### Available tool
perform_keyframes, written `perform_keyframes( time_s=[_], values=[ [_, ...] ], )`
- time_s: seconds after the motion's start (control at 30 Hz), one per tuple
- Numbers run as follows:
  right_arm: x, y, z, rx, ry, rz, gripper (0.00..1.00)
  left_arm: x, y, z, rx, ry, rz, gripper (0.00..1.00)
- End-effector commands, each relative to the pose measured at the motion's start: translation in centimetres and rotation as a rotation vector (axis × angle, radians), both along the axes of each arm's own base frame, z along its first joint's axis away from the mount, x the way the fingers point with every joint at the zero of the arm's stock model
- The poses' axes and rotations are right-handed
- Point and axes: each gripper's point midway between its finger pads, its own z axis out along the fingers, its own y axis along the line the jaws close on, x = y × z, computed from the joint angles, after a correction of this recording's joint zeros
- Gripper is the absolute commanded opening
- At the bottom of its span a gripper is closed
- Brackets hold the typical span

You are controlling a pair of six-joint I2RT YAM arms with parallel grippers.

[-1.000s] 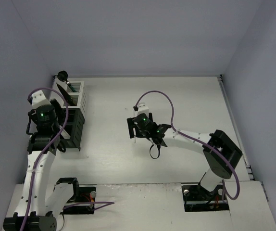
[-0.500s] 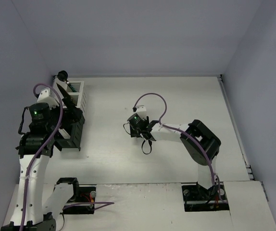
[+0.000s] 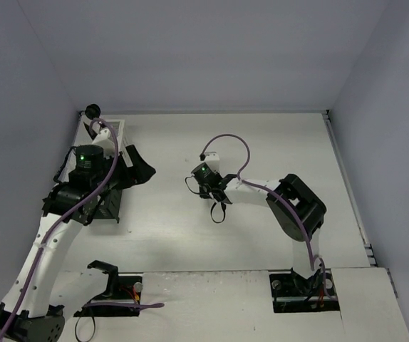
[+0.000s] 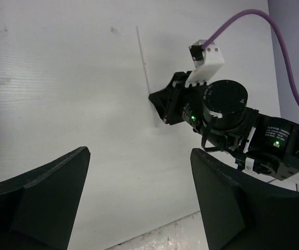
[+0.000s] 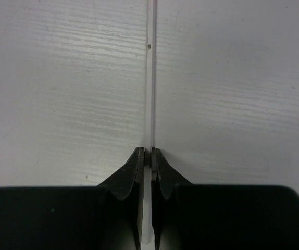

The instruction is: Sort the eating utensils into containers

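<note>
Quick note from my session at the remote station. The right gripper [image 5: 150,156] was pinched down tight on a single pale chopstick [image 5: 150,78], jaws nearly touching with just the stick between them. In the right wrist view the stick ran straight out from the fingertips across the white table [image 3: 276,142], and a short bit stuck out behind the grip too. I honestly couldn't tell if it was lying flat on the surface or lifted a hair off it.

From the left wrist cam I could see the same stick side-on, long end pointing toward the back of the table, right arm crouched low over it around mid-table.

The left gripper [image 4: 139,156] was spread wide with nothing in it, both black fingers [image 4: 50,192] well apart, hanging in the air just right of the containers. Those sat along the left edge of the table: I made out a white caddy [image 3: 117,130] in the back corner and a black caddy [image 3: 109,205] nearer, the rest buried under the left arm.
</note>
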Motion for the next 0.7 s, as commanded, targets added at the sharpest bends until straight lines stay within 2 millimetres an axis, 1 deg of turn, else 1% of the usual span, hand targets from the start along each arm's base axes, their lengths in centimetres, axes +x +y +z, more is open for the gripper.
perform_keyframes(
  time_s=[0.0, 0.1, 0.17, 0.27, 0.3, 0.37, 0.43, 0.47, 0.53, 0.67],
  values=[
    [-0.4, 0.5, 4.9, 0.027, -0.098, 0.083, 0.00, 1.3, -2.5, 3.4, -0.084, -0.087, -0.029, 0.76],
    [-1.8, 1.2, 10.1, 0.108, -0.206, 0.185, 0.00, 1.8, -3.9, 4.9, -0.125, -0.119, -0.047, 0.78],
    [-3.1, 1.5, 13.4, 0.170, -0.275, 0.250, 0.00, 2.1, -4.7, 5.7, -0.142, -0.132, -0.056, 0.80],
    [-5.3, 2.2, 17.0, 0.242, -0.347, 0.341, 0.00, 2.4, -6.0, 6.9, -0.180, -0.160, -0.073, 0.81],
    [-5.8, 2.2, 17.9, 0.258, -0.368, 0.360, 0.00, 2.6, -6.2, 7.2, -0.186, -0.170, -0.073, 0.82],
    [-7.3, 2.4, 20.3, 0.300, -0.420, 0.416, 0.00, 2.7, -7.1, 7.9, -0.206, -0.183, -0.081, 0.83],
    [-8.5, 2.8, 21.5, 0.333, -0.440, 0.458, 0.00, 2.8, -7.6, 8.6, -0.215, -0.206, -0.086, 0.83],
    [-9.0, 2.8, 22.6, 0.356, -0.462, 0.473, 0.00, 2.8, -8.1, 9.0, -0.216, -0.216, -0.090, 0.83],
    [-9.7, 2.7, 24.0, 0.387, -0.490, 0.494, 0.00, 2.9, -8.5, 9.4, -0.216, -0.229, -0.089, 0.83],
    [-10.4, 2.6, 25.8, 0.426, -0.523, 0.521, 0.00, 3.2, -9.0, 9.9, -0.212, -0.255, -0.076, 0.83]
  ],
)
